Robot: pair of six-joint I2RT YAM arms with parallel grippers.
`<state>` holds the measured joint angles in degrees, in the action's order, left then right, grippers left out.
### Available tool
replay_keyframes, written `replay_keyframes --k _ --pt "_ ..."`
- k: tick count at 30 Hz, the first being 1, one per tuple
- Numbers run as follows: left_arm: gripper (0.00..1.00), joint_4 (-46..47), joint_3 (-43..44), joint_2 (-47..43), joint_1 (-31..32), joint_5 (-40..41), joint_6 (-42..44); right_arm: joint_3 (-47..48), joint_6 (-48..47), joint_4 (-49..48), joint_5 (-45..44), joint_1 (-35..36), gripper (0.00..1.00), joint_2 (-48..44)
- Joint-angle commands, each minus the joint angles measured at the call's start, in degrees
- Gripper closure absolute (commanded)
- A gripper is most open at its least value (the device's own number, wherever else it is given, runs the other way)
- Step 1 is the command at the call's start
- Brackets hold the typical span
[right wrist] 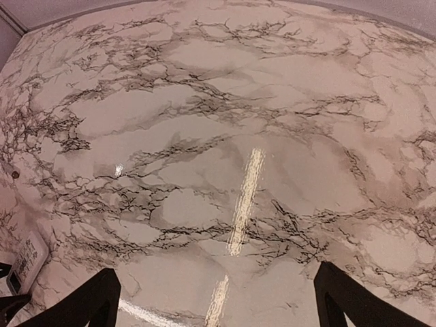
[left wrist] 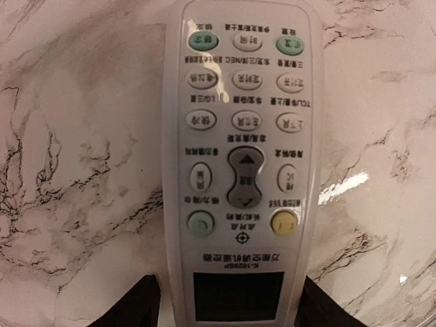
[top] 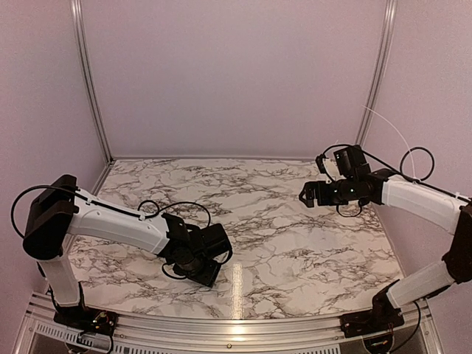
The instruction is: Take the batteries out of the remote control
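Left jaws: two black wedge-shaped fingers (left wrist: 136, 306) straddle the display end of the slim white rectangular plastic remote control (left wrist: 242, 157), one finger along each long edge. Both sit close against the casing; whether they press on it cannot be told.

The remote control lies flat, button face up, on the glossy white tabletop (left wrist: 82, 136) veined in grey and black marble pattern. Its casing is smooth, shiny and round-cornered. A dark rectangular display window (left wrist: 237, 296) lies nearest the left jaws. Beyond it come a pale green round button (left wrist: 200, 222) and a yellow one, a grey elongated rocker pad (left wrist: 246, 177), then rows of white oval buttons, with two green ovals in the farthest row. The back faces down and is hidden.

In the top view the white left arm (top: 118, 225) reaches low over the near left of the tabletop.

Right jaws: spread wide, with nothing between them, raised above the right rear of the tabletop on the white right arm (top: 413, 195).
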<state>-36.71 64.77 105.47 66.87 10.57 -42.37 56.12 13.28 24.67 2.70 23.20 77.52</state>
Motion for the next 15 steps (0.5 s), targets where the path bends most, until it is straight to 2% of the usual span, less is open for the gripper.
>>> replay_keyframes --k 1,4,8,15 --pt "0.37 3.3 -0.3 2.4 0.3 -1.3 1.3 -1.4 -0.7 3.0 -0.5 0.5 0.01 -2.7" --pt "0.48 4.2 -0.4 3.3 0.3 -2.0 1.5 -2.0 -0.8 3.5 -0.9 0.5 0.02 -3.7" --pt "0.56 4.9 -0.3 3.1 0.3 -2.0 2.2 -2.8 -1.2 4.0 -1.6 0.5 0.02 -5.3" --pt "0.6 4.8 0.4 -0.1 0.3 -0.8 5.2 -3.5 -1.7 3.8 -2.4 0.5 0.02 -6.5"
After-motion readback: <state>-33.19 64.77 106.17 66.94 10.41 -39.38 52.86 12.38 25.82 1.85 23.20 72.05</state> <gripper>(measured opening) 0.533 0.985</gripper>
